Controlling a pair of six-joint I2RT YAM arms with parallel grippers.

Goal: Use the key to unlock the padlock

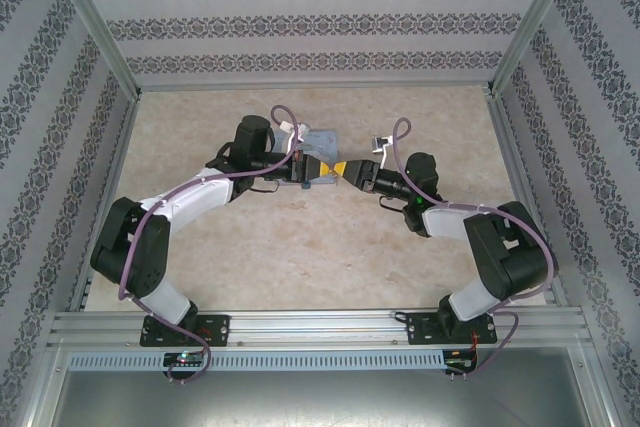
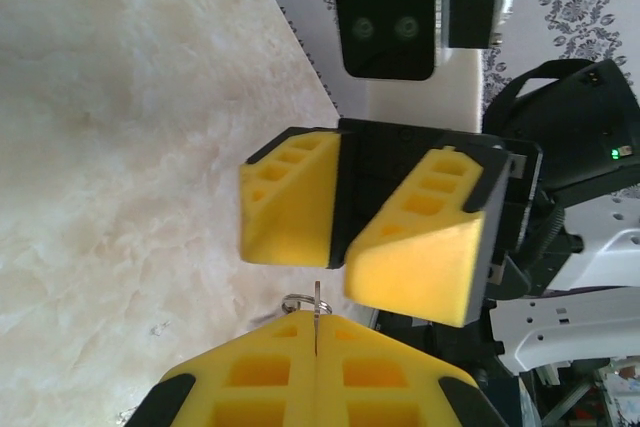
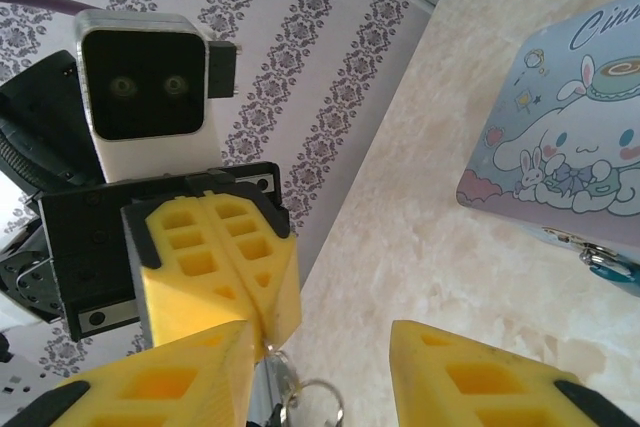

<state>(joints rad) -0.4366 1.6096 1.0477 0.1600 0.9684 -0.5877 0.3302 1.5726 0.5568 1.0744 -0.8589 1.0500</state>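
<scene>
This was a robot lab cell. A bare aluminium frame (image 1: 103, 37) boxed in a marble-look surface (image 1: 300, 257). The walls (image 1: 300, 22) were flat panels papered in grey damask stripes, like a backdrop. A left arm (image 1: 190, 202) and a right arm (image 1: 500, 247) were bolted to a slotted metal rail (image 1: 320, 325) at the near edge. Purple cables (image 1: 400, 124) looped along them, and each wrist carried a camera (image 3: 140, 72).
</scene>
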